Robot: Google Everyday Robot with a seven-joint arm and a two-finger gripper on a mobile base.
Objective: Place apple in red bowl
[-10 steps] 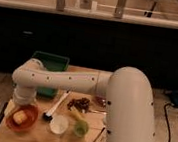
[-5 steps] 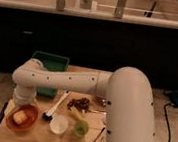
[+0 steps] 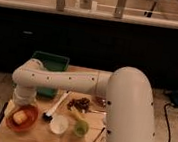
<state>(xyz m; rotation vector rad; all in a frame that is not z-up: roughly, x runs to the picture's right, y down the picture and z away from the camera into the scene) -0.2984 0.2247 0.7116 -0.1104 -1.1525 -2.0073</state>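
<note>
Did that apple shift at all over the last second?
No. The apple sits at the same spot in the red bowl, just left of the white bowl, with the claw right above it.

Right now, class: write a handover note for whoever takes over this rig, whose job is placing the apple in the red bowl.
Gripper: jaws open, holding nothing, hanging just above the red bowl on the left of the camera view.
Apple: lying inside the red bowl, below the gripper.
Done: the apple appears to be placed and let go.
Left: probably only raising the arm clear of the bowl without nudging it.
</note>
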